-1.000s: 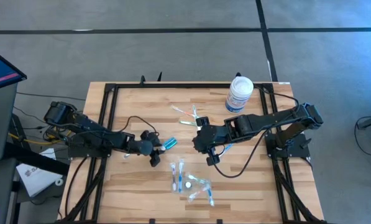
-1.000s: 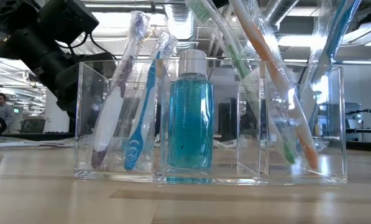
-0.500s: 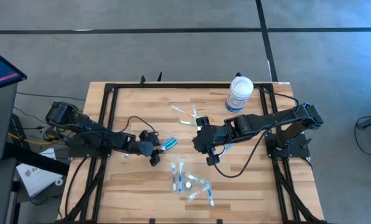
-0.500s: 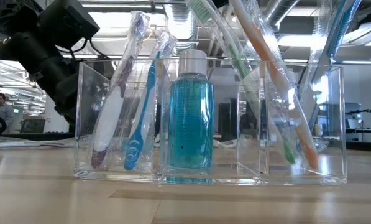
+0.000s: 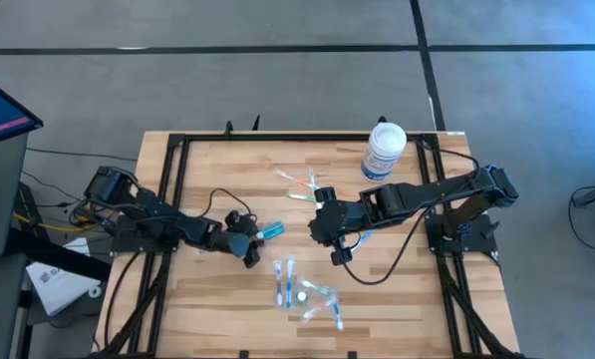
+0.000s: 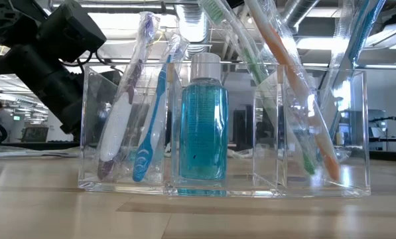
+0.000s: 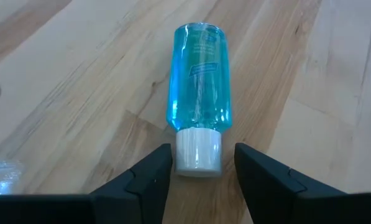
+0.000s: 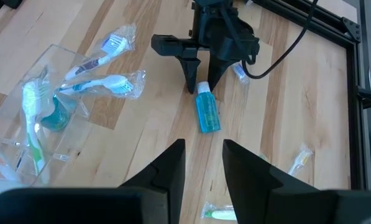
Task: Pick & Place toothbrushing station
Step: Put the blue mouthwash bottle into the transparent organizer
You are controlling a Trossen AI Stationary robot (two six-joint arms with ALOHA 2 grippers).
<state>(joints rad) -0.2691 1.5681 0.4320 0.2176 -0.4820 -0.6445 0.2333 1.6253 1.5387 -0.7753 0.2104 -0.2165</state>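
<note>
Left hand (image 7: 197, 163) open astride white cap; clear teal bottle (image 7: 199, 112) flat on wood.

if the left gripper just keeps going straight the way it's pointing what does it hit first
The white cap of the blue bottle lying on the table. The left gripper is open, with the cap already sitting between its fingertips, so going on would likely slide the fingers along the bottle's sides.
</note>
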